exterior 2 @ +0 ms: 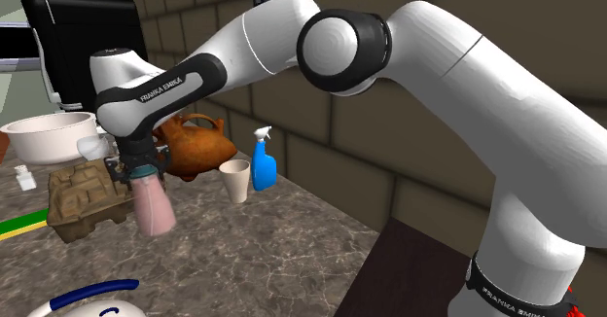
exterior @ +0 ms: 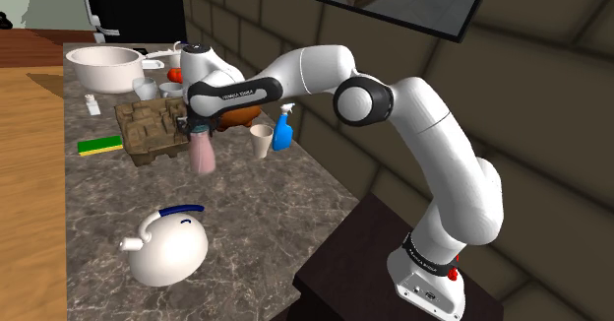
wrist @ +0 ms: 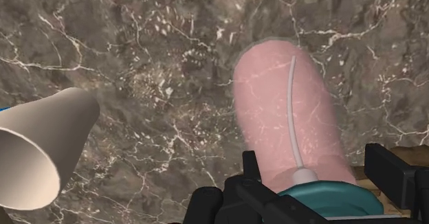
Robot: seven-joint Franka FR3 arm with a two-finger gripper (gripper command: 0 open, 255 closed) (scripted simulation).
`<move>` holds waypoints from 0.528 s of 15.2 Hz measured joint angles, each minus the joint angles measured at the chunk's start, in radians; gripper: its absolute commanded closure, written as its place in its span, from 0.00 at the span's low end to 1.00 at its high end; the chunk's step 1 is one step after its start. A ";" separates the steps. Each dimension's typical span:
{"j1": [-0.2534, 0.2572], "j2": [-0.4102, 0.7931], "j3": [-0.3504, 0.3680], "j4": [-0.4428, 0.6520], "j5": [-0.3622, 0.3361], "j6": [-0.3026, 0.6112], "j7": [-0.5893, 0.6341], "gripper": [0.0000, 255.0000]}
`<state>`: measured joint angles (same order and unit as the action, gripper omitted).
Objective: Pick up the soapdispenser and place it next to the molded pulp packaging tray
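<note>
A pink translucent soap dispenser point(exterior: 203, 156) with a teal pump top hangs tilted just over the dark marble counter point(exterior: 256, 211). My gripper point(exterior: 200, 127) is shut on its top. In the second exterior view the dispenser point(exterior 2: 153, 206) hangs below the gripper point(exterior 2: 139, 169), right beside the brown molded pulp tray point(exterior 2: 83, 200). The tray point(exterior: 148, 127) lies just to the shoulder view's left of the bottle. In the wrist view the black fingers point(wrist: 251, 173) clasp the teal top of the dispenser point(wrist: 289, 113), with the gripper point(wrist: 320, 185) over marble.
A white cup point(exterior: 261, 140) and a blue spray bottle point(exterior: 283, 130) stand close by toward the wall, with a brown jug point(exterior 2: 195, 148) behind. A white kettle point(exterior: 167, 245) sits nearer the stand. A large white bowl point(exterior: 103, 68) and a green sponge point(exterior: 99, 146) lie beyond the tray.
</note>
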<state>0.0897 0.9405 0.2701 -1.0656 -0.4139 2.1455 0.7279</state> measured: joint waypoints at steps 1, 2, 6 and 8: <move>0.003 0.013 -0.002 0.010 -0.001 0.004 0.000 1.00; 0.003 0.017 -0.003 0.009 -0.002 0.008 0.002 1.00; 0.002 0.019 -0.003 0.005 -0.003 0.014 0.003 1.00; 0.002 0.019 -0.003 0.005 -0.003 0.014 0.003 1.00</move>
<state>0.0918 0.9592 0.2667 -1.0604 -0.4173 2.1594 0.7306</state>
